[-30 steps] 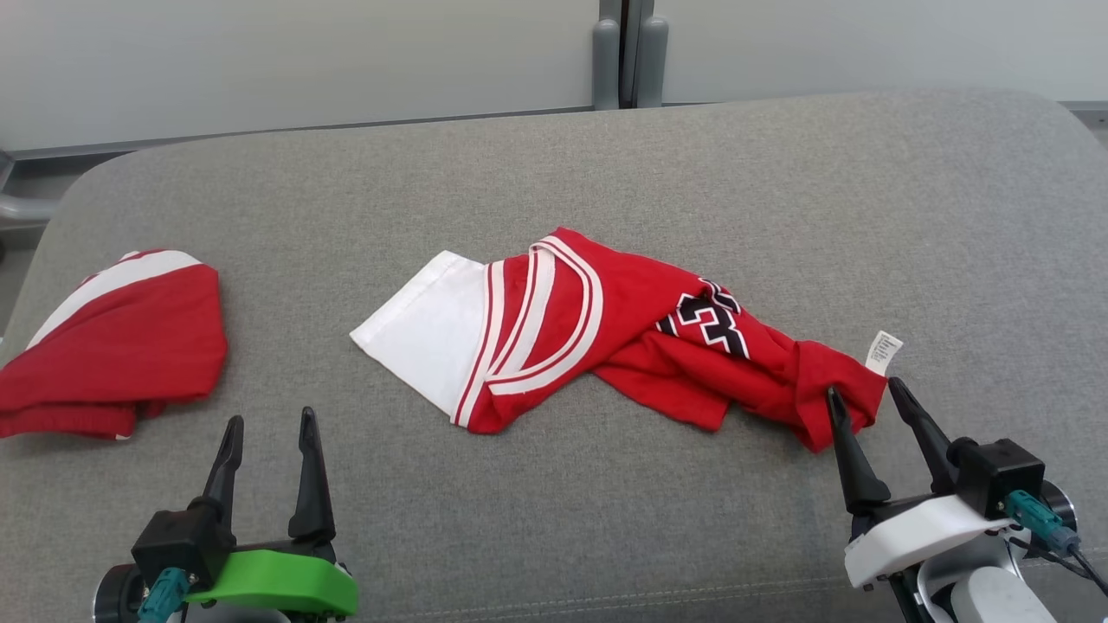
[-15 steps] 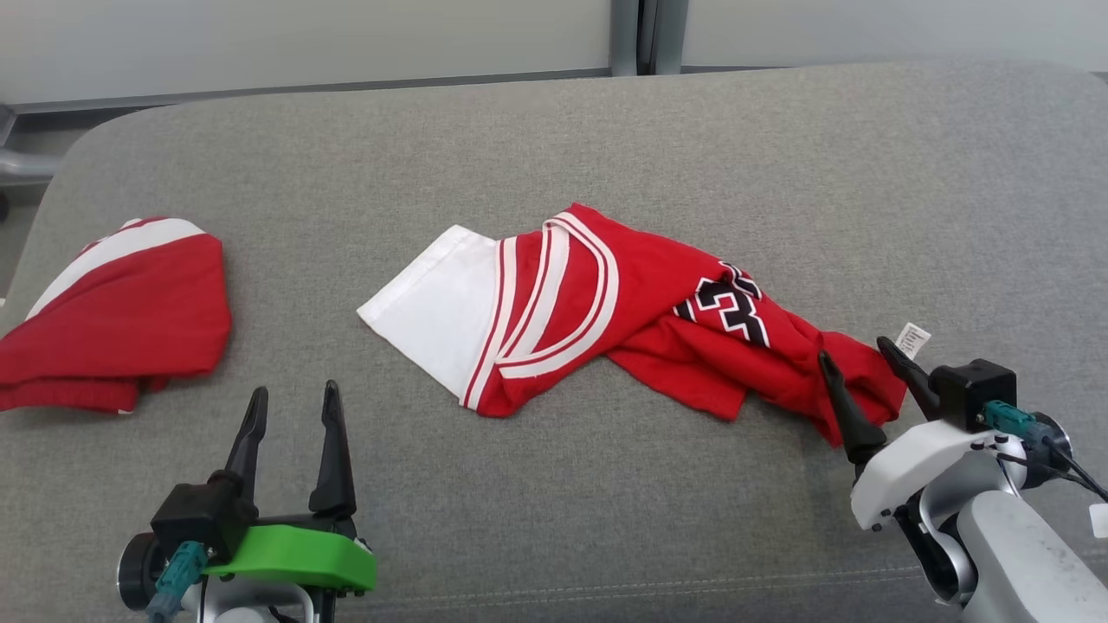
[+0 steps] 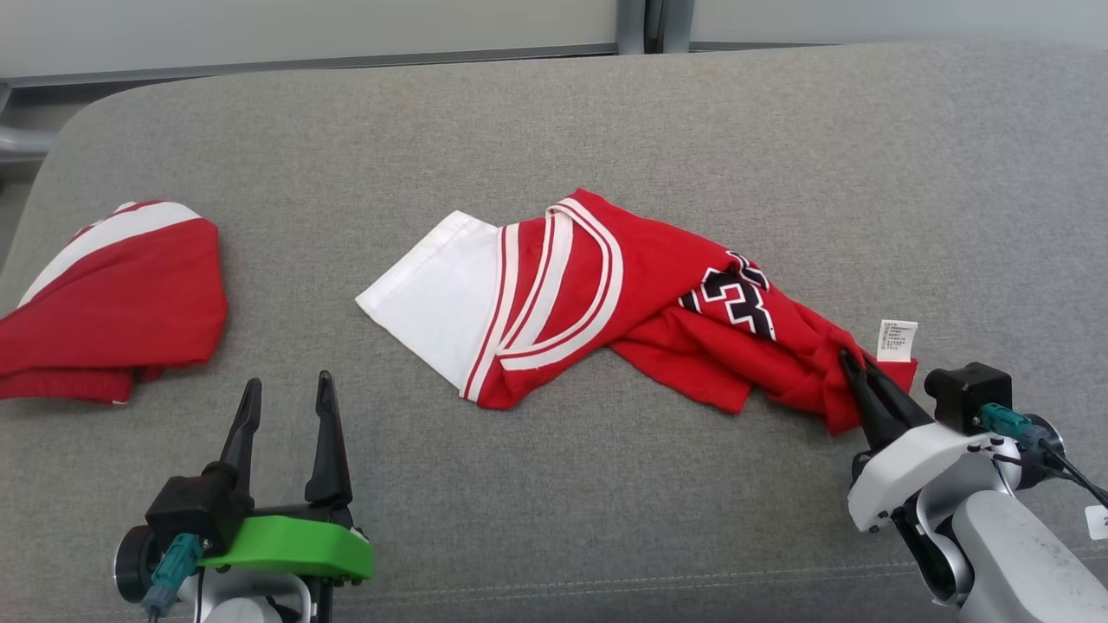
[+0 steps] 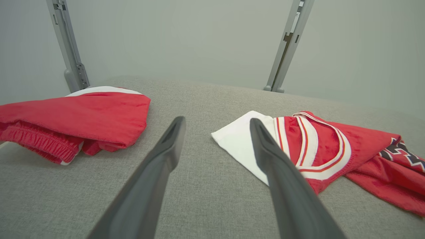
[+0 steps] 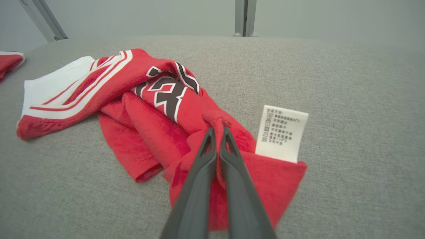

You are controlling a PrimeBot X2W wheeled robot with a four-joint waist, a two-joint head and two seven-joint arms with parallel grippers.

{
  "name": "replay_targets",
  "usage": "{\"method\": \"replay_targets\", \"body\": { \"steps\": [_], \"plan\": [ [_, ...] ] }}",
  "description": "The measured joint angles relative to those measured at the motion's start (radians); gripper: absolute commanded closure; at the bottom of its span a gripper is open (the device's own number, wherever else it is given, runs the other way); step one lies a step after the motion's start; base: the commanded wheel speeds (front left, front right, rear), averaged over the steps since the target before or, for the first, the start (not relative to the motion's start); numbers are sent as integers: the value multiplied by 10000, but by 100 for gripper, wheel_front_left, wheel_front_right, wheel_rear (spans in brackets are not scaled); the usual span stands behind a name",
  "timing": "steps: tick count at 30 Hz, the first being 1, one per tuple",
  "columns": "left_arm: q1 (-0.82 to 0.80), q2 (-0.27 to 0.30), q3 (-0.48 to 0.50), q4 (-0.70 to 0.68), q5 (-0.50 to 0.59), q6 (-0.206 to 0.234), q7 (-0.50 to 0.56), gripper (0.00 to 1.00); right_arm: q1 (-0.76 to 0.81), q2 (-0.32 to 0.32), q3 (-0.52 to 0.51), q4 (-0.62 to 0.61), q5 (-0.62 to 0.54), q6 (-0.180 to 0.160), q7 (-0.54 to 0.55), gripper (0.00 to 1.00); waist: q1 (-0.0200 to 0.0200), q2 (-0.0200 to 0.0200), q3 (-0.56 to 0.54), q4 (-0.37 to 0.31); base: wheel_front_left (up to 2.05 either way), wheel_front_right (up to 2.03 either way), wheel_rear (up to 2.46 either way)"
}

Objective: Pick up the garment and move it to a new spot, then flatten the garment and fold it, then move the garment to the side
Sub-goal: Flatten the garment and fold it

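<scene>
As it lies, red-and-white garment (image 3: 640,285) looks crumpled.

The red shorts (image 3: 112,303) at the left run past the head view's left edge. The garment (image 3: 658,268) folds over its black number (image 3: 731,298), hiding part of it. Print on its white care label (image 5: 282,132) is too small to read.

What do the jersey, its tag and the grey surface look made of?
Jersey: soft matte knit, possibly polyester or cotton; it bunches in limp folds.
Tag: thin white printed label, probably satin or paper-like; it stands stiffly.
Grey surface: coarse woven upholstery fabric, heathered, matte.
</scene>
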Motion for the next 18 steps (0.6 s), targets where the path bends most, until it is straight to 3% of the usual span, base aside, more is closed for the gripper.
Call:
{"method": "replay_targets", "body": {
  "steps": [9, 18],
  "plan": [
    [-94, 35, 119, -84, 113, -35, -12, 0, 506, -52, -88, -1486, -897, 0, -665, 100, 0, 0, 148, -387, 0, 0, 0],
    [-197, 59, 169, -199, 155, -35, -23, 0, 1792, -685, 96, -3256, -2284, 2, -725, 100, 0, 0, 326, -660, 0, 0, 0]
  ]
}}
